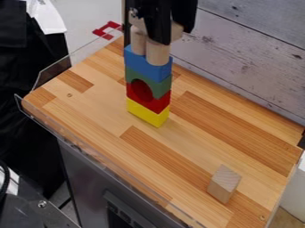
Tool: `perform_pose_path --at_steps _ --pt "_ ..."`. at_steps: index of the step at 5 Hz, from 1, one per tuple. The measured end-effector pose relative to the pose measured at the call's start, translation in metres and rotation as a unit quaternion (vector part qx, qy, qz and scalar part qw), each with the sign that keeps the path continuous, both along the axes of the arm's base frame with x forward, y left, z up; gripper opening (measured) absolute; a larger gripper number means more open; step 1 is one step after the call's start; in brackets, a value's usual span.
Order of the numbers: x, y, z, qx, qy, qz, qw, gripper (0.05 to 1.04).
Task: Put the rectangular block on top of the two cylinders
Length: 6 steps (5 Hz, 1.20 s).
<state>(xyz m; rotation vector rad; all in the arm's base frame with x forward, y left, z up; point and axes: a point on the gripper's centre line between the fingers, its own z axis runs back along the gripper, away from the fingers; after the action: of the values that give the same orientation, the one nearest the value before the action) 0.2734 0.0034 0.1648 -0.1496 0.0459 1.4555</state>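
And here's the gripper (171,33), black, hanging in from the top edge right over the tall stack, its jaws down at the level of a pale wooden rectangular block (177,31). How wide those jaws stand, and whether they actually have hold of the block, I cannot tell from this angle — black parts cut across the wood, leaving bits of it showing on either side. The block is right up at the top of the stack, directly above the two cylinders, but whether it touches them is hidden too. The cylinders are plain wood and upright: one cylinder (138,41) to the left in the view, partly covered, and a nearer cylinder (157,53) just beside it, its upper end hidden. Both are on the blue block (147,63), and below that it goes green block (136,75), red block (156,101), yellow block (147,114), that last one sitting on the wooden desk (89,107). Over at lower right, well apart from all this, one more pale block (224,183) stands on the desk. Up past the far left edge there's a red piece (108,29) — its exact shape is hard to make out — and the gripper's upper part is cut off by the top of the view.
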Motion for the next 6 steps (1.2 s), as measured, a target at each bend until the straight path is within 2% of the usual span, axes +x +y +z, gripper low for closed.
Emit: perform_pose_path --at_steps 2,4,5,6 --pt "0.003 0.003 -0.005 -0.013 -0.011 0.007 0.9998 0.539" --pt "0.002 0.009 -0.008 -0.014 -0.001 0.007 0.9999 0.54" --pt "0.002 0.009 -0.008 -0.015 -0.003 0.004 0.9999 0.586" --pt "0.005 0.007 -0.007 -0.027 -0.013 0.001 0.9996 0.885"
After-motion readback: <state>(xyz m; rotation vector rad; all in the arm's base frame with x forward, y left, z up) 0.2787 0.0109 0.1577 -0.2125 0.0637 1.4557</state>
